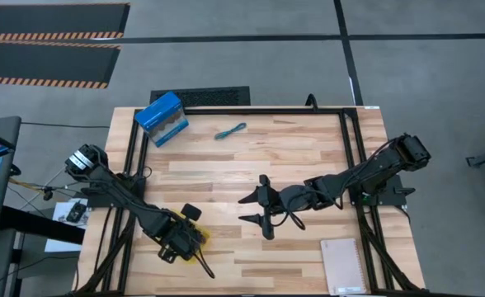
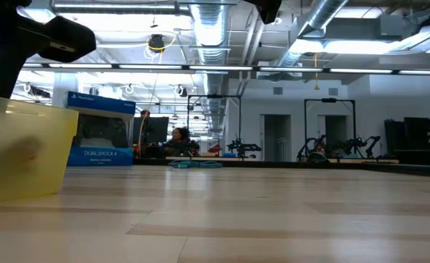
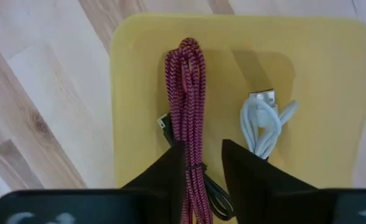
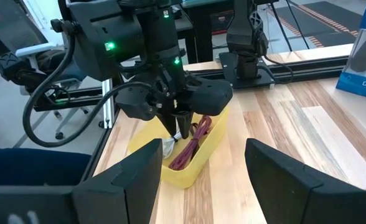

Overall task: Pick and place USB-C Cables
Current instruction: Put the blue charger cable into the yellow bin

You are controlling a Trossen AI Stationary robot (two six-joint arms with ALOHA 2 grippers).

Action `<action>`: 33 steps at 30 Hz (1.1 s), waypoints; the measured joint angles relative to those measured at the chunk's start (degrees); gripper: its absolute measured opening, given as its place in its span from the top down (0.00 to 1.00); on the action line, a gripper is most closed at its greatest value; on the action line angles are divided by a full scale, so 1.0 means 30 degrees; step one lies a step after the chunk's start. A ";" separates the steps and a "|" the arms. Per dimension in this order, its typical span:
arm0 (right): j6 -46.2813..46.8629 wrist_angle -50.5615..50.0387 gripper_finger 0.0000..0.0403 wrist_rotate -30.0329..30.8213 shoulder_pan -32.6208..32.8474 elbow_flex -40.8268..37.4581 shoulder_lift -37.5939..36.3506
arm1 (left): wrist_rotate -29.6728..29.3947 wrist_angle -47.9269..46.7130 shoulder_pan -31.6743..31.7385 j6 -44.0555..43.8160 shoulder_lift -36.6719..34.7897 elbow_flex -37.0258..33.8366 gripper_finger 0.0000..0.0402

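A yellow tray [image 3: 320, 74] near the table's near-left corner holds the dark red cable [image 3: 189, 93], the white cable [image 3: 264, 124] and a black cable [image 3: 215, 193] partly under the red one. My left gripper [image 3: 205, 146] points down into the tray, open, one finger on each side of the red cable's end. The teal cable [image 1: 230, 130] lies alone on the table near the far edge. My right gripper [image 1: 255, 210] hovers open over the middle of the table, facing the tray [image 4: 195, 171]. My left gripper comes from above with the dark red cable's end [image 3: 194, 168] between its fingers. The gap is wider than the bundle, which lies close against one finger [image 3: 170, 168]. I cannot tell whether they touch. The cable rests in the tray.
A blue box [image 1: 162, 118] stands at the table's far-left corner, left of the teal cable. A pale notebook [image 1: 341, 264] lies at the near-right corner. Black frame rails [image 1: 350, 157] run along the left, far and right sides. Bare wood lies between the tray and the teal cable.
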 joint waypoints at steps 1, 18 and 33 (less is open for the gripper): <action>0.0003 -0.0024 0.37 0.0000 0.0000 0.0000 0.0000 | 0.0000 -0.0007 0.0000 -0.0007 0.0007 0.0000 0.75; -0.0019 -0.0374 0.37 0.0029 -0.0835 0.0000 0.0000 | -0.1402 -0.0232 0.0045 -0.0270 -0.1486 0.0000 0.66; -0.0019 -0.0345 0.37 0.0051 -0.2030 0.0000 0.0000 | -0.3963 0.1307 0.0408 -0.0502 -0.5186 0.0000 0.66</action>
